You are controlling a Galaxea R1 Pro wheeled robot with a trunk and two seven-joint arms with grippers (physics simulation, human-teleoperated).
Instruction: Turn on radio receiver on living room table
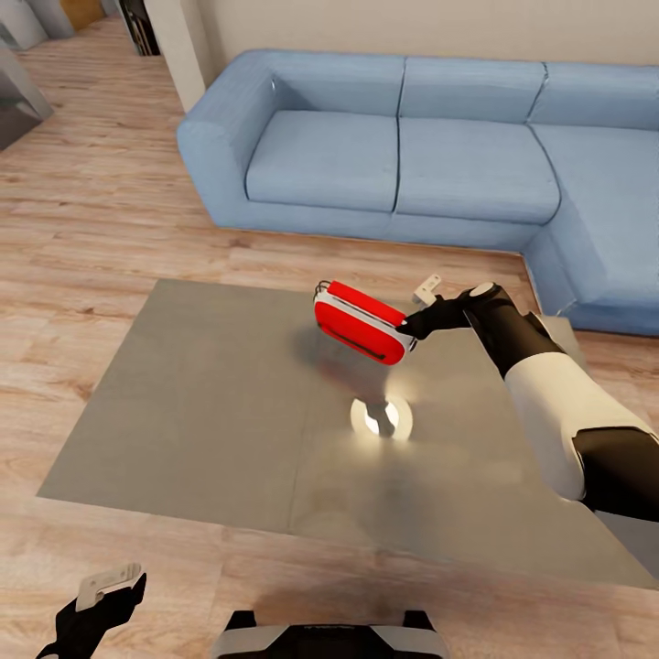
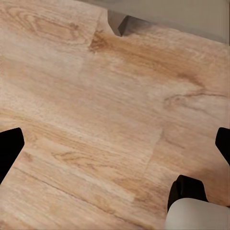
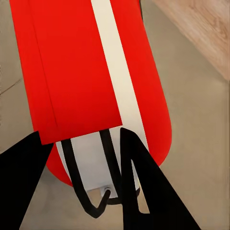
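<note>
This is a living room in a home. A blue L-shaped sofa [image 1: 412, 146] with broad seat cushions stands along a beige wall [image 1: 439, 27] and turns the corner at the head view's right. The floor [image 1: 101, 210] is light wood plank, its grain and knots plain in the left wrist view. In front of the sofa sits a low rectangular table [image 1: 201, 412] with a glossy grey top that mirrors a ceiling light [image 1: 382, 417]. At upper left the floor runs on past a white pillar [image 1: 183, 55] into another space.
</note>
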